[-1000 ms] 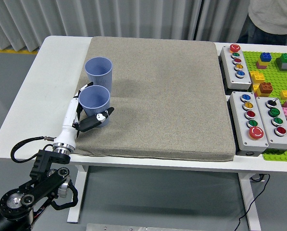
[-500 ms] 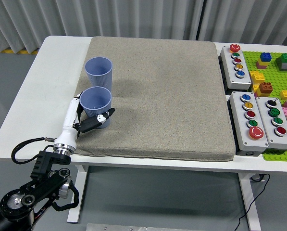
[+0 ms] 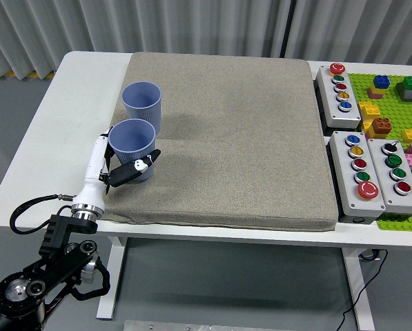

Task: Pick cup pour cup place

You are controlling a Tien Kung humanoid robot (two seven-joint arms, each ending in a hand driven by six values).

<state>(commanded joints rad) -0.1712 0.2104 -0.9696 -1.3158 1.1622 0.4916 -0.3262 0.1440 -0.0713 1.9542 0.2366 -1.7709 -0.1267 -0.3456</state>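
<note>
At the bottom left the robot's left arm [image 3: 47,272] rises from below the white table [image 3: 67,117], its black joints giving way to a white forearm that reaches over the table's near edge. The left hand [image 3: 119,169] is closed around the nearer blue cup [image 3: 132,146]: a black thumb crosses the cup's near side low down, and the other fingers wrap round its left wall. The cup stands upright at the near left part of the grey mat [image 3: 240,138]; whether its base rests on the mat or is slightly lifted is hard to judge from this angle.

Just behind it, almost touching, a second blue cup [image 3: 143,103] stands upright and open on the same mat, close to the mat's left edge. Both cups look empty as far as their insides show.

To the right of the mat lie three grey button boxes: two side by side nearer the front [image 3: 356,167] [image 3: 397,172] and one farther back [image 3: 339,87], each with coloured buttons. Beyond them at the right edge is a green baseplate [image 3: 392,96] carrying coloured building blocks [image 3: 381,125]. Grey curtains [image 3: 157,24] hang behind the table.
</note>
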